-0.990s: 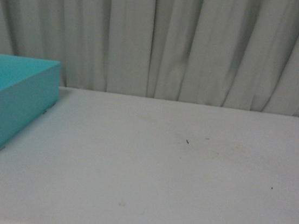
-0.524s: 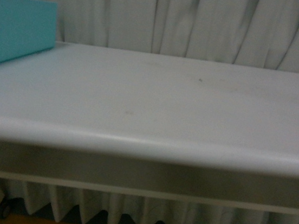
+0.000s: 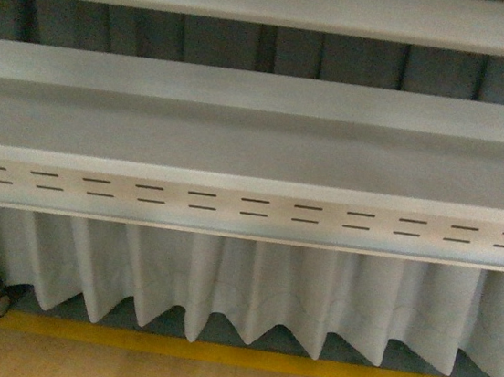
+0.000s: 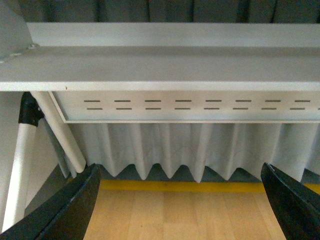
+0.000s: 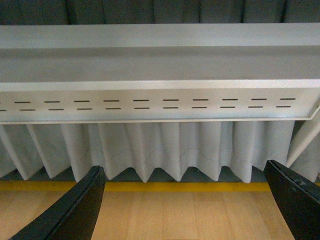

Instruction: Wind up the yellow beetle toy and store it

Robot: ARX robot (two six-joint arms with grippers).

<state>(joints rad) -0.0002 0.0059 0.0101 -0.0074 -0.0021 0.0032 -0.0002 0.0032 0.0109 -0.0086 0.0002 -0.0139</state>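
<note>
White metal shelf rail [image 3: 249, 208] w/ dash slots sits ahead of both my grippers, pleated curtain [image 3: 249, 285] under it, yellow floor stripe [image 3: 240, 357] below. My left gripper [image 4: 182, 210] & right gripper [image 5: 185, 207] both spread wide, holding nothing. Yellow beetle toy: not in any view.

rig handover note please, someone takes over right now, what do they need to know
Left gripper: open, nothing between its fingers.
Right gripper: open and empty as well.
All three views look under the table edge, at its slotted panel, the curtain, the yellow floor line and the wood floor.
The yellow beetle toy is in no current view, and neither is any container, so its place cannot be confirmed from here.
Done: cannot tell whether it was wound or stored.
Left: bring the tabletop into view and check the toy before doing anything else.
</note>
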